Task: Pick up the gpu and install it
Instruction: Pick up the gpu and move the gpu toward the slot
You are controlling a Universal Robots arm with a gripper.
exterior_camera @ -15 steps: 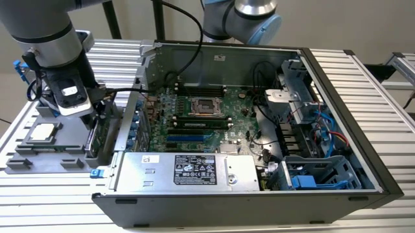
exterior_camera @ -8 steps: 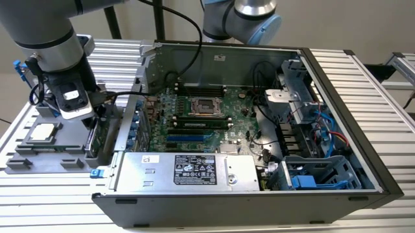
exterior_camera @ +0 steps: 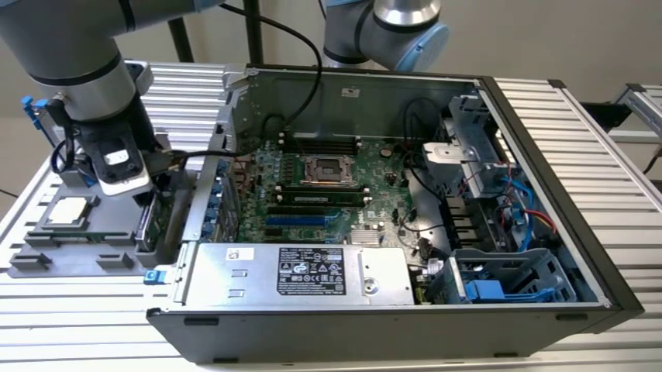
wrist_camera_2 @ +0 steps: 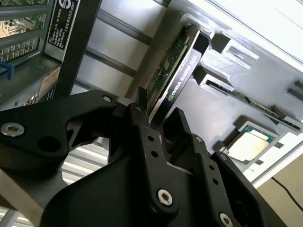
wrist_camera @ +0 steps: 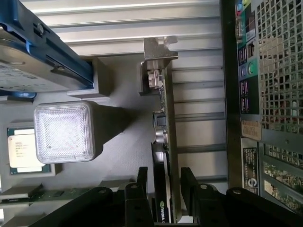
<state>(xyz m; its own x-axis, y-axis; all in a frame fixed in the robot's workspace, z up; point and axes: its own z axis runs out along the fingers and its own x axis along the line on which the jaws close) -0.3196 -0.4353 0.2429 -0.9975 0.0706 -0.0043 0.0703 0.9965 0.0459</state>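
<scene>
Two black fingers (wrist_camera: pixel 142 179) of the hand (wrist_camera: pixel 164 177) stand apart, one on each side of the gpu (wrist_camera: pixel 166 118), with a sliver of gap showing between each finger and the card in the first wrist view; whether either one touches it I cannot tell. The gpu stands on its long edge in a slot of a grey holder (exterior_camera: pixel 62 260), its green board on one face, the black cooler on the other and the silver end bracket at the far end from the hand. In the second wrist view the hand (wrist_camera_2: pixel 158 113) straddles the same card (wrist_camera_2: pixel 173 71) at its near end. In the exterior view the arm hangs over the holder at the exterior view's left, and the gpu (exterior_camera: pixel 148 225) sits just beside the outer wall of the open computer case (exterior_camera: pixel 362 325), outside it. A square silver processor (wrist_camera: pixel 21 149) lies flat in the holder near the card, and a silver hard drive (wrist_camera: pixel 23 71) in a blue frame sits beyond it. Inside the case the green motherboard (exterior_camera: pixel 331 194) lies exposed. Holder and case both rest on the ribbed metal bench (exterior_camera: pixel 569 155).
</scene>
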